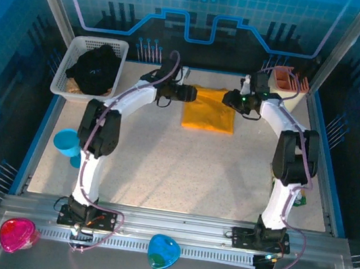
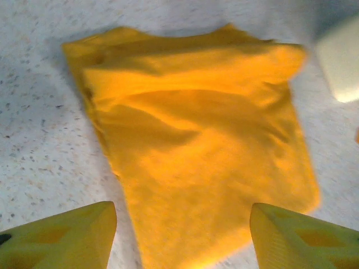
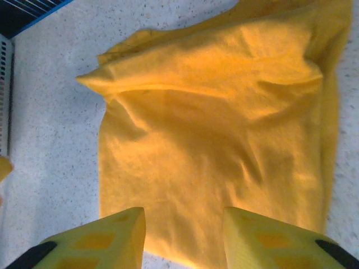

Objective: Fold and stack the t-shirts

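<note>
Left hand and right hand released over folded yellow t-shirt; overhead, black t-shirt in basket

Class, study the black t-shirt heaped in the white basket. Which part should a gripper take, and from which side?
Probably best: pinch the raised bunch at the middle of the black t-shirt, coming straight down from above. It lies crumpled with no flat edge showing, and the walls of the basket close off any approach from the side.
</note>
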You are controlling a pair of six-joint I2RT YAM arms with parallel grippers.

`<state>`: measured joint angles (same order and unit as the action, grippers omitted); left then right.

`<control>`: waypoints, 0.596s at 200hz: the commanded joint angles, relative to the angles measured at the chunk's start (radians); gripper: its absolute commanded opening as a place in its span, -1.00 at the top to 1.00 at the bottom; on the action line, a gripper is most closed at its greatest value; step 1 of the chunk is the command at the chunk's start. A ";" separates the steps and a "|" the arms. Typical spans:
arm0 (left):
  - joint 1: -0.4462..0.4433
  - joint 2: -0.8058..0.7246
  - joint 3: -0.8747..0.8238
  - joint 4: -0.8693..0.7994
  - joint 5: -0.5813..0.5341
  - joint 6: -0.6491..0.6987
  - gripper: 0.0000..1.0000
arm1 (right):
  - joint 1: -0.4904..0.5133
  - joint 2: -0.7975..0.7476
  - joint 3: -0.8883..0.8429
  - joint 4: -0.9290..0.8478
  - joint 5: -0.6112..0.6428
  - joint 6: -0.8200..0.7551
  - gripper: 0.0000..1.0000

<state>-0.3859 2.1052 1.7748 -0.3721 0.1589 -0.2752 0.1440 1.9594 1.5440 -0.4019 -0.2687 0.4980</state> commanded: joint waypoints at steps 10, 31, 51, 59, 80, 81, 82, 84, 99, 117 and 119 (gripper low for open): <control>-0.056 0.005 -0.109 0.050 -0.008 -0.023 -0.34 | 0.008 0.018 -0.093 -0.055 0.078 -0.037 0.09; -0.083 0.080 -0.061 0.010 -0.018 -0.023 -0.31 | 0.011 0.053 -0.102 -0.053 0.094 -0.034 0.02; -0.098 0.130 -0.026 -0.026 -0.069 -0.027 -0.27 | 0.021 0.085 -0.088 -0.071 0.137 -0.051 0.02; -0.099 0.142 -0.023 -0.029 -0.083 -0.034 -0.26 | 0.023 0.099 -0.080 -0.078 0.146 -0.056 0.03; -0.099 0.173 -0.008 -0.041 -0.112 -0.042 -0.25 | 0.027 0.142 -0.061 -0.075 0.145 -0.056 0.09; -0.099 0.174 -0.006 -0.041 -0.112 -0.042 -0.25 | 0.028 0.143 -0.060 -0.075 0.145 -0.056 0.09; -0.099 0.177 -0.004 -0.042 -0.112 -0.042 -0.25 | 0.028 0.146 -0.059 -0.074 0.143 -0.055 0.10; -0.099 0.181 0.001 -0.046 -0.112 -0.040 -0.25 | 0.028 0.152 -0.056 -0.072 0.142 -0.055 0.11; -0.097 0.229 0.048 -0.071 -0.115 -0.031 -0.25 | 0.032 0.190 -0.028 -0.073 0.142 -0.046 0.18; -0.095 0.301 0.139 -0.116 -0.121 -0.010 -0.25 | 0.039 0.215 0.023 -0.113 0.178 -0.053 0.28; -0.093 0.310 0.149 -0.123 -0.122 -0.009 -0.25 | 0.040 0.216 0.025 -0.104 0.173 -0.058 0.29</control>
<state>-0.4873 2.3116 1.8221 -0.4084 0.0704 -0.2974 0.1638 2.1197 1.5112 -0.4644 -0.1287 0.4549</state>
